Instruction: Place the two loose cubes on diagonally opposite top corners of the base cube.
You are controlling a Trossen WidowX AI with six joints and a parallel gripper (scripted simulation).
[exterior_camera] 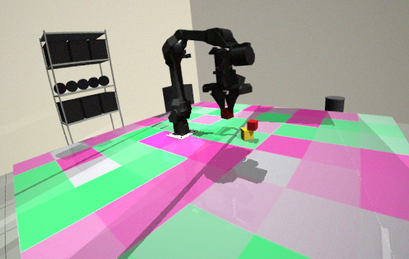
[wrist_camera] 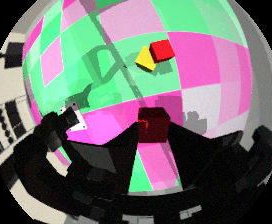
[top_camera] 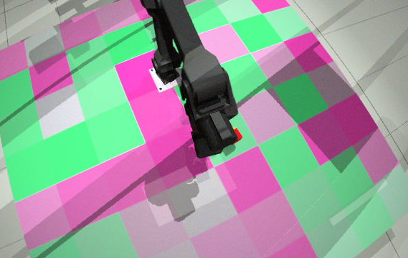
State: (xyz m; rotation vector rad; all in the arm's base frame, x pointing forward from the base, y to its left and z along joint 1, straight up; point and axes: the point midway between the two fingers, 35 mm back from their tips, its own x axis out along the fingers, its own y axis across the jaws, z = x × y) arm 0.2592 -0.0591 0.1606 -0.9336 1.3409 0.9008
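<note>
The yellow base cube (exterior_camera: 247,134) (wrist_camera: 145,59) stands on the checkered table top. One red cube (exterior_camera: 252,124) (wrist_camera: 162,51) (top_camera: 237,135) sits on one top corner of it and overhangs its side; it looks level. My gripper (exterior_camera: 227,112) (wrist_camera: 152,124) is shut on the other red cube (exterior_camera: 226,114) (wrist_camera: 154,131), which looks dark in shadow. It holds that cube in the air, higher than the base cube and, in the exterior view, to its left. In the top view the arm hides the held cube and nearly all of the base cube.
The checkered table top (top_camera: 53,154) (exterior_camera: 93,201) carries the arm's white base plate (top_camera: 160,86) (exterior_camera: 175,136) (wrist_camera: 77,117). A shelf rack (exterior_camera: 80,64) and a dark cylinder (exterior_camera: 334,104) stand beyond the table. Broad shadows cross the squares.
</note>
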